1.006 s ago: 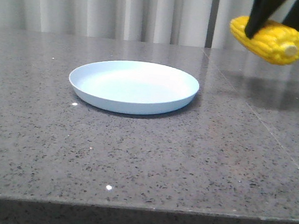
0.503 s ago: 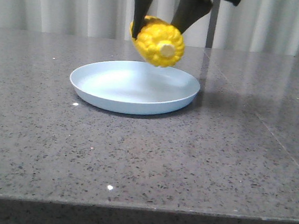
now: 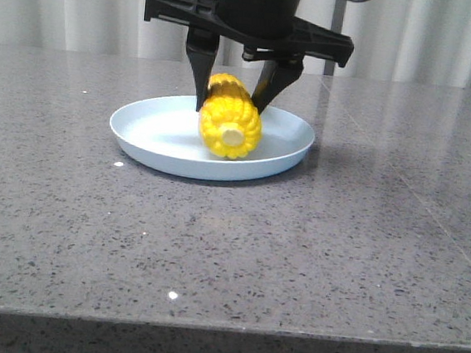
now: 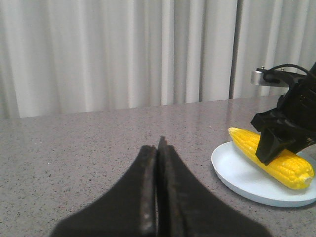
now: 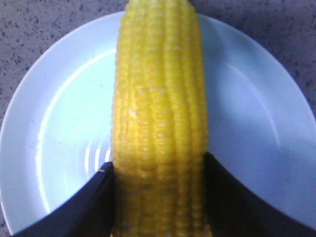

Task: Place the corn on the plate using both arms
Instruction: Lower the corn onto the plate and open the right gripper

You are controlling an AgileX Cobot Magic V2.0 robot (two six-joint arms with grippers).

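The right gripper [image 3: 232,103] is clamped across the corn [image 3: 228,127], which lies low in the plate [image 3: 285,150] on the bench [image 3: 229,243], apparently ready for release, while the left gripper [image 4: 157,197], closed and empty, waits well apart.

plate [image 3: 147,139] sits on tabletop [image 3: 338,236], roughly centre, toward the far half. corn [image 3: 229,126] lies in the plate, right of plate centre, stub end toward the camera, tip pointing away. right claw [image 3: 233,101] comes down from above, one finger each side of the cob's rear half. left claw [image 4: 158,163] is well off to the left of the plate, over bare tabletop.
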